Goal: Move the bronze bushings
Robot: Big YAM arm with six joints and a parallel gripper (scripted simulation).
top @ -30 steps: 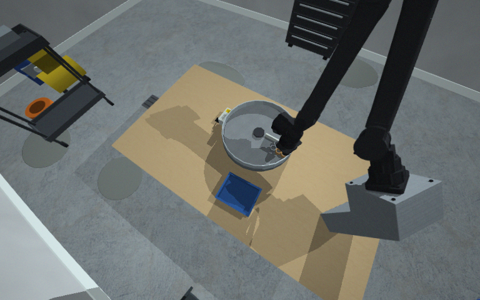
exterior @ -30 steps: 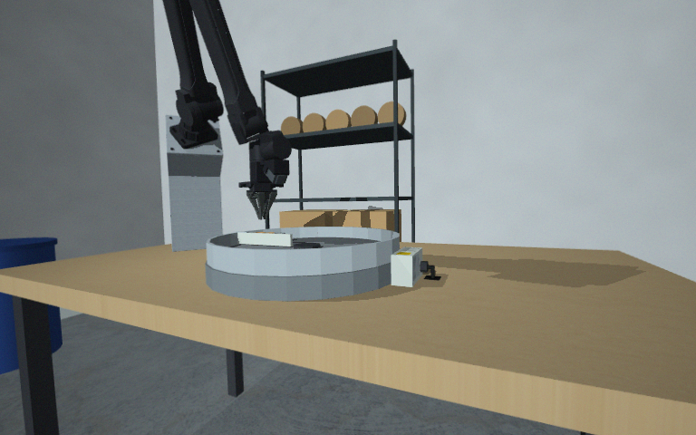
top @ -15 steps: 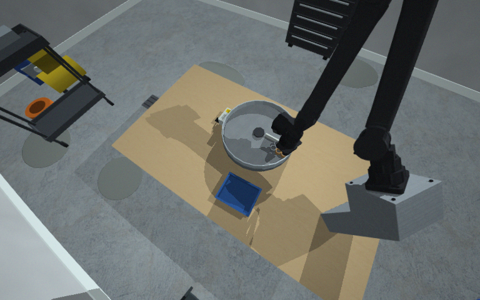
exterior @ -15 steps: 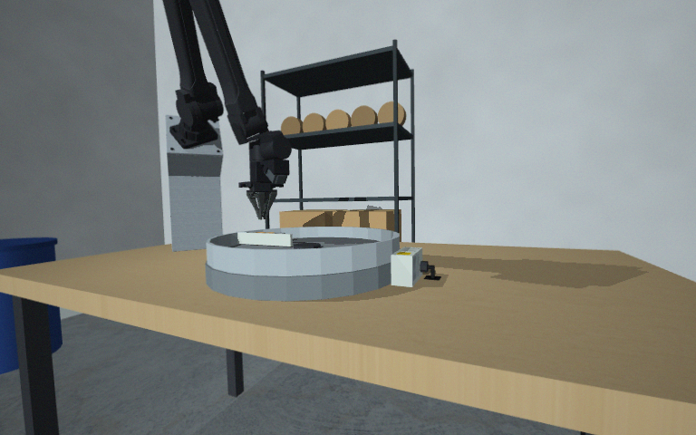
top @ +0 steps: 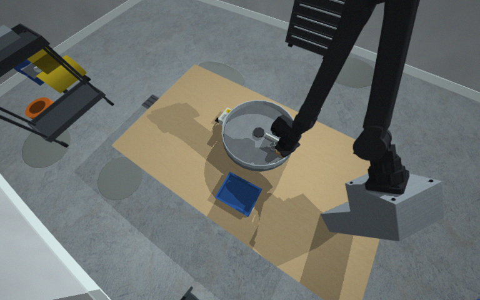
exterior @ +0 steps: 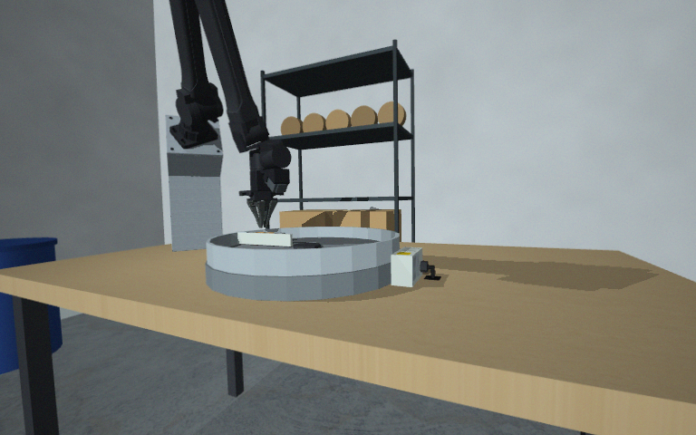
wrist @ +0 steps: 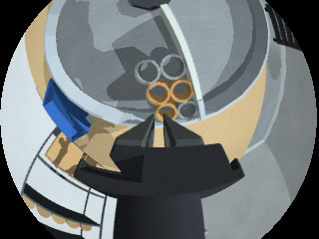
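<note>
The grey round turntable (top: 256, 134) stands mid-table and also shows in the side view (exterior: 303, 256). In the wrist view, three bronze bushings (wrist: 167, 96) lie clustered near its rim, with grey bushings (wrist: 159, 68) just behind them and one more grey bushing (wrist: 187, 110) to their right. My gripper (wrist: 159, 118) hovers just above the nearest bronze bushing (wrist: 166, 112). Its fingers are nearly together, with only a narrow gap and nothing between them. It also shows in the overhead view (top: 279, 150) and in the side view (exterior: 264, 223). The blue crate (top: 239, 193) sits on the table in front of the turntable.
A white divider bar (wrist: 182, 54) runs from the turntable's dark hub (top: 258, 132) to its rim, beside the bushings. A small white motor box (exterior: 407, 265) sits against the turntable's side. The arm's grey base block (top: 385, 208) stands at the table's right.
</note>
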